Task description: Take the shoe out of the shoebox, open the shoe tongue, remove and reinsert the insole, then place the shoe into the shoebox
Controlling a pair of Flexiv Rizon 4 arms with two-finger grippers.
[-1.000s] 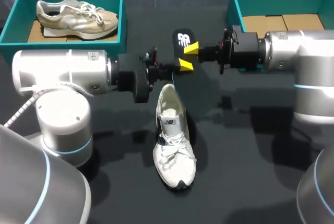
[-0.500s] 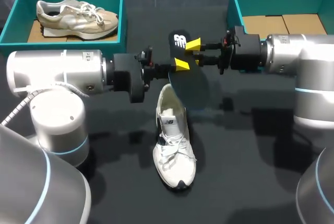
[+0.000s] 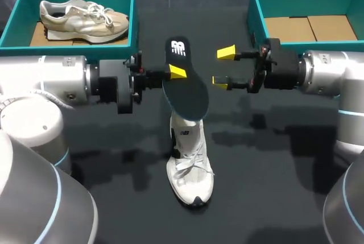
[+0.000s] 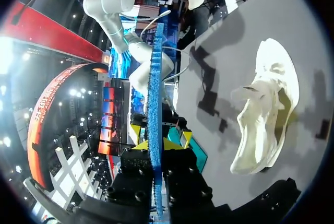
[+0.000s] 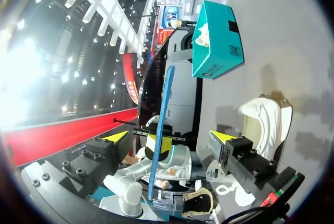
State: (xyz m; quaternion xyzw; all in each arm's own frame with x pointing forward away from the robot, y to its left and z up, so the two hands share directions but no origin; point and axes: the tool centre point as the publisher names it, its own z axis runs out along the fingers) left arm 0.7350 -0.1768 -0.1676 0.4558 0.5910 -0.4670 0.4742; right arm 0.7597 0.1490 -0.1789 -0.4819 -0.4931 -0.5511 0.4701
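The insole [image 3: 185, 85] has just changed hands. A second ago the right hand [image 3: 223, 66] was pinching it above the shoe's heel while the left hand [image 3: 176, 73] closed in from the other side. Now the right hand has let go and backed off toward the right edge of the table, its fingers spread wide with nothing between them. The left hand has drawn back a little toward the left edge, taking the insole with it.

The left wrist view shows the left hand [image 4: 156, 143] clamped on the insole [image 4: 154, 93], which is seen edge-on with a yellow tip on either side. From the right wrist view the insole [image 5: 165, 109] stands ahead of the open right hand [image 5: 168, 138], apart from both fingers.

The insole hangs in the air over mid-table, its broad face tilted and its lower end just above the heel of the shoe [image 3: 190, 161]. The shoe sits on the table with its toe toward the near edge and its laces loose. A second shoe [image 3: 82, 17] lies in the left box [image 3: 11, 25] at the far left corner. The right box [image 3: 256, 11] at the far right corner holds no shoe.

So removal looks done. Reinsertion seems next, with the freed right hand available to steady the shoe or hold the tongue back.
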